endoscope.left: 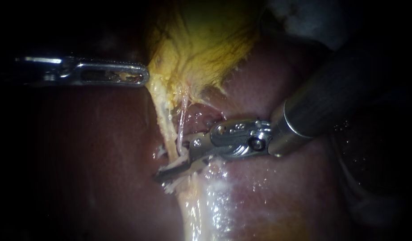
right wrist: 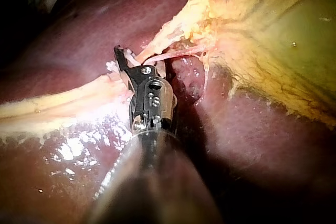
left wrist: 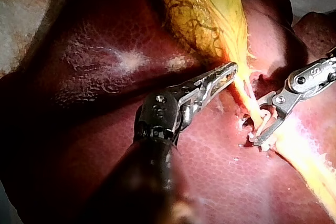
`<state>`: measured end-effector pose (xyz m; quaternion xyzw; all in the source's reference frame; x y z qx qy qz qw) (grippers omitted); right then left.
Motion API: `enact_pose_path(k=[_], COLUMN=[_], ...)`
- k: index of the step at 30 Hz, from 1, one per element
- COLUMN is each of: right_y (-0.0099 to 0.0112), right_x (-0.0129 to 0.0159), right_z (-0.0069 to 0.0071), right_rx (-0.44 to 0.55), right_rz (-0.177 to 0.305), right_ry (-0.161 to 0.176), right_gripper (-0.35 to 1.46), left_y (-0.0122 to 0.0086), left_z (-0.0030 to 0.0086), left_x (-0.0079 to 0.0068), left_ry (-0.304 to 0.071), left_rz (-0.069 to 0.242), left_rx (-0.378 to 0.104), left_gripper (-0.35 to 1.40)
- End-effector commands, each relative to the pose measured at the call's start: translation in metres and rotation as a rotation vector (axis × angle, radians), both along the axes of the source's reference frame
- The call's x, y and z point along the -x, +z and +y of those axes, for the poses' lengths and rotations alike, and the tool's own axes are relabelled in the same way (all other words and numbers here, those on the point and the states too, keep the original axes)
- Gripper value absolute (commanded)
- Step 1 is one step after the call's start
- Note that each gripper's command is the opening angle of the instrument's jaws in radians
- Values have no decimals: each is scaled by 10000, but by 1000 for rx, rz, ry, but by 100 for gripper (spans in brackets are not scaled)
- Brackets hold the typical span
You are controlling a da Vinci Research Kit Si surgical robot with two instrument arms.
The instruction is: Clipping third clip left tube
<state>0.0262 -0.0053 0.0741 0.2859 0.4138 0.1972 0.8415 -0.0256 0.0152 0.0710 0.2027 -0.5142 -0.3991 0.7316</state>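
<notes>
Dark red liver (endoscope.left: 89, 147) under everything, wet and glossy, spread across the whole endoscope view. On its upper middle, the yellow gallbladder (endoscope.left: 206, 40), veined with dark threads, narrowing downward to a ragged neck.

In from the left, the left tool (endoscope.left: 143, 76), level above the liver, windowed jaws lying together and clamped on the gallbladder's edge beside the neck — tissue drawn out toward the tip.

In from the upper right, the right tool (endoscope.left: 172, 168): dark shaft, bright metal wrist, slim jaws angled down across the strands below the neck.

Then the left tube (endoscope.left: 166, 125) — pale yellow, the thicker of two — running from the neck down over the middle of the liver, lying between the right tool's jaws, one jaw on each side, still open around it. Jaw tips poking out just past the tube's far side, as seen in the right wrist view.

Just beside it, a thinner pink tube (endoscope.left: 182, 118), descending from the same neck and meeting the jaws at the same spot.

Frayed whitish shreds (endoscope.left: 170, 185) around the jaws, too small to identify.
</notes>
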Motion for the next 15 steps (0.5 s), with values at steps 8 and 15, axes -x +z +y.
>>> enact_pose_path(k=[8, 15], right_y=[-9, -15], right_x=[11, 33], right_z=[8, 18], right_rx=[-8, -14], right_rz=[2, 5], right_ry=[-1, -2], right_gripper=[42, 43], left_y=[0, 0], left_z=[0, 0], left_x=[0, 0], left_ry=[0, 0], left_rz=[0, 0], left_rx=[0, 0], left_gripper=[-35, -35])
